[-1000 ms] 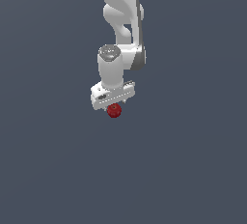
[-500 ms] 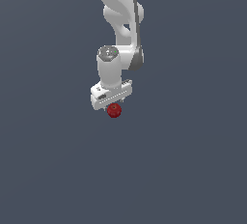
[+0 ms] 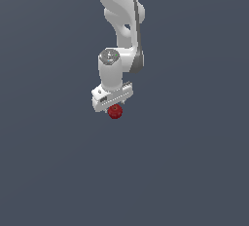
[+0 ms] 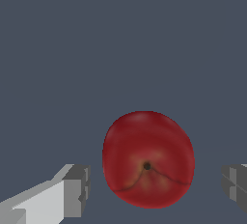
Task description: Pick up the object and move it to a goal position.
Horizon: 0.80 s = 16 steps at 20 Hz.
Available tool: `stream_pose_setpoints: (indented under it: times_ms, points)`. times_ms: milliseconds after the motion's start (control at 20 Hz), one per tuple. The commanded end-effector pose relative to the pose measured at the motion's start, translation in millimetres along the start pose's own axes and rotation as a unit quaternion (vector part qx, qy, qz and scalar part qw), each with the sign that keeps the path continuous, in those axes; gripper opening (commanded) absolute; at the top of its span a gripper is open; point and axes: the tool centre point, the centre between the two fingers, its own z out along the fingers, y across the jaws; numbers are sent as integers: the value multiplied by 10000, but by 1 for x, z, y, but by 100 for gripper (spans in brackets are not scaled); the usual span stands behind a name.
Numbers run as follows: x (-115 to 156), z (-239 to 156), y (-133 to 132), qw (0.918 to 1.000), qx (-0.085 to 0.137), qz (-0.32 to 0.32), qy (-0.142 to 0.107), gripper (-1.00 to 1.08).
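The object (image 3: 115, 111) is a small dark red, lumpy ball on the flat grey ground, right under the white hand. In the wrist view the object (image 4: 148, 159) fills the space between the two fingers, with a dark stem pit facing the camera. My gripper (image 3: 114, 107) points straight down over it and is open. In the wrist view the gripper (image 4: 154, 189) has one grey fingertip (image 4: 76, 189) on one side of the object and the other fingertip (image 4: 235, 183) on the other side. A gap shows on each side, so neither pad touches it.
The grey ground (image 3: 194, 171) is plain and uniform all around. The white arm (image 3: 121, 20) rises from the hand toward the exterior view's upper edge. No goal marker shows.
The hand has come down slightly over the object. The object has not moved.
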Motion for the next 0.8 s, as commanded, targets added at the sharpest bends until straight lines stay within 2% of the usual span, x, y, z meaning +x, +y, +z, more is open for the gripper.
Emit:
stream_pose_setpoints:
  times_ms: [0,500,550,750]
  points:
    - [-1,11,-1,10000,3,-7,-3,100]
    - [-1,40,0,10000,3,-17,-2,100]
    - [-1,40,0,10000,3,-17,-2,-100]
    - [-1,40,0,10000,3,-17,-2,-100]
